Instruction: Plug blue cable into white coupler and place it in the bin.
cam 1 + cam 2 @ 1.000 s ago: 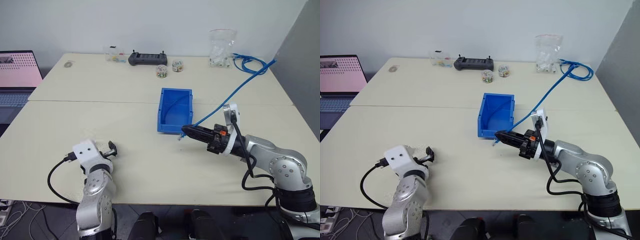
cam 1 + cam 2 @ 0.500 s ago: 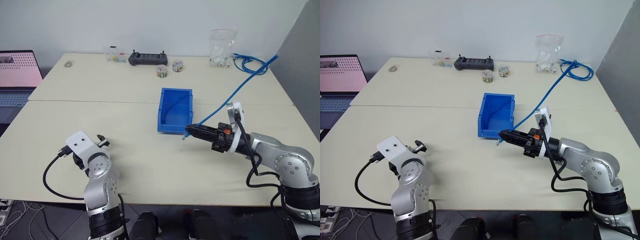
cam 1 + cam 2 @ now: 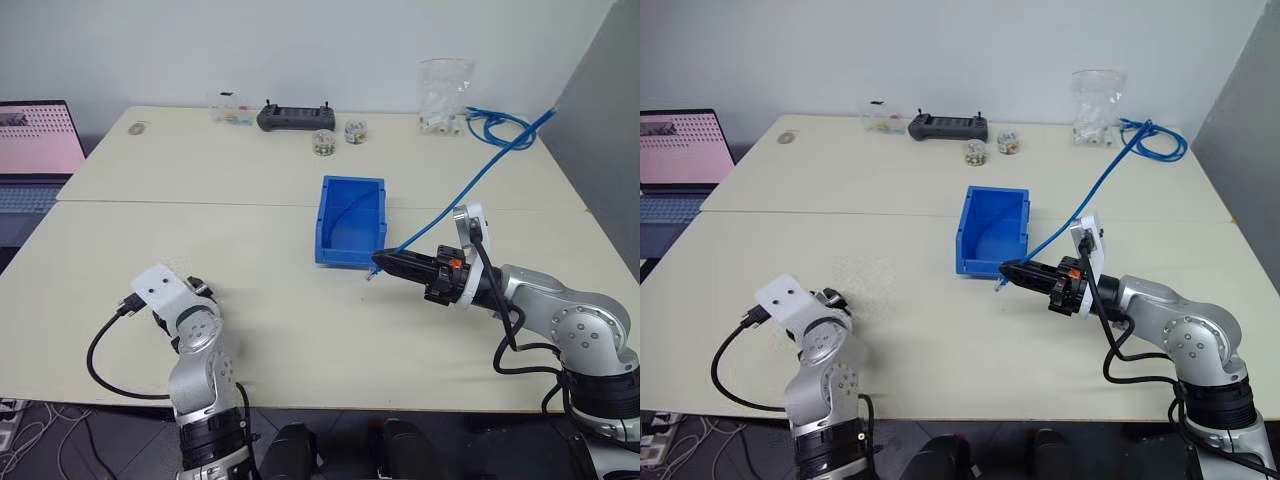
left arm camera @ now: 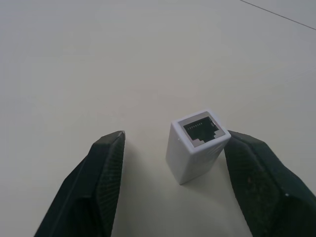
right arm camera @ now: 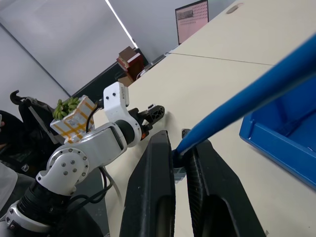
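**Two grippers, one grip made**

The right gripper (image 5: 180,163) is clenched on the blue cable (image 3: 470,190) near its plug, just in front of the bin (image 3: 350,222). The left gripper (image 4: 173,163) is closing around the white coupler (image 4: 196,145), one finger touching it. An uneven close could tip the coupler. Bare table (image 3: 290,310) lies between both arms.
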Motion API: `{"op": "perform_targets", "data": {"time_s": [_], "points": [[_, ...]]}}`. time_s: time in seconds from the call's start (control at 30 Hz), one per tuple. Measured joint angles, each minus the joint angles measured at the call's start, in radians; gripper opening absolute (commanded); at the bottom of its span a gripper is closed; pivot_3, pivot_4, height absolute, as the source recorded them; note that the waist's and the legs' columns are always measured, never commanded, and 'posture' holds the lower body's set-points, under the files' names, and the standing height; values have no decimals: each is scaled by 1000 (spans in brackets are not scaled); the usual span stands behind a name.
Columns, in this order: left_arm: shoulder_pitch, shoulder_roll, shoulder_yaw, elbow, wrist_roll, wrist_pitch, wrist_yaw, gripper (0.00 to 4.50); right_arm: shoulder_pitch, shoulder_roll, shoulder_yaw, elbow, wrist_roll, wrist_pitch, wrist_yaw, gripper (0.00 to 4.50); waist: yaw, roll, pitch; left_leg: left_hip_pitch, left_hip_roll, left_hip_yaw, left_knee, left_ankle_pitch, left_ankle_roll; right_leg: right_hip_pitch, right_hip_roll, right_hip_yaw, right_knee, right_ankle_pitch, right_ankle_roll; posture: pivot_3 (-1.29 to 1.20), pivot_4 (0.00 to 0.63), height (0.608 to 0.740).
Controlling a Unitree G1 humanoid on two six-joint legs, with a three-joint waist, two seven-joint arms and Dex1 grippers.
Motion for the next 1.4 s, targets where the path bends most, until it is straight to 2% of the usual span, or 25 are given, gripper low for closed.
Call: {"op": "perform_targets", "data": {"time_s": [0.23, 0.4, 0.53, 0.63, 0.77, 0.87, 0.93, 1.17, 1.4], "points": [[0, 0, 0, 3, 0, -2, -1, 903, 0, 0, -8, 0, 0, 6, 0, 45, 0, 0, 0, 0, 0, 0, 0, 0, 0, 0, 0, 0, 0, 0, 0, 0, 150, 740], [12, 2, -2, -4, 0, 0, -24, 844, 0, 0, -8, 0, 0, 7, 0, 44, 0, 0, 0, 0, 0, 0, 0, 0, 0, 0, 0, 0, 0, 0, 0, 0, 150, 740], [69, 46, -28, -49, -13, 29, -139, 833, 4, 3, -8, -3, -2, 7, -1, 44, 0, 0, 0, 1, 0, 0, 0, 0, 0, 0, 0, 0, 1, 0, 0, 0, 150, 740], [136, 158, -108, -80, -45, 59, -326, 833, 25, 3, -7, -22, -8, 6, -2, 44, 1, 0, 0, 1, 0, 0, 0, 0, 0, 0, 0, -1, 1, 0, 0, 0, 150, 740], [224, 374, -286, -165, -111, 92, -678, 832, 94, -3, -7, -69, -41, -5, -2, 44, 5, 1, 0, 0, -2, 0, 0, 0, 0, 1, 0, 0, 0, 0, 0, 0, 150, 740], [205, 554, -457, -204, -158, 96, -984, 827, 144, -14, -5, -109, -72, -18, 0, 44, 5, 1, -1, 1, -1, 0, 0, 0, 0, 1, -1, 0, -1, 0, 0, 0, 150, 740], [168, 610, -531, -200, -161, 82, -1112, 827, 156, -23, 9, -124, -106, -35, 6, 44, 2, 1, 0, 1, -1, 0, -1, 0, 0, 1, -1, 0, -1, 0, 0, 0, 150, 740], [-34, 720, -700, -63, -142, -26, -1480, 827, 196, -65, 136, -176, -317, -157, 83, 43, -7, 2, 0, 1, 1, 0, -1, 0, 0, 0, 1, -1, -1, -1, -1, 0, 150, 740], [-142, 735, -785, 48, -81, -131, -1663, 827, 190, -65, 245, -179, -478, -281, 154, 39, -7, 2, 0, 1, 1, -1, -1, 0, 0, 0, 1, 0, -1, -1, -1, 0, 150, 740]]}}
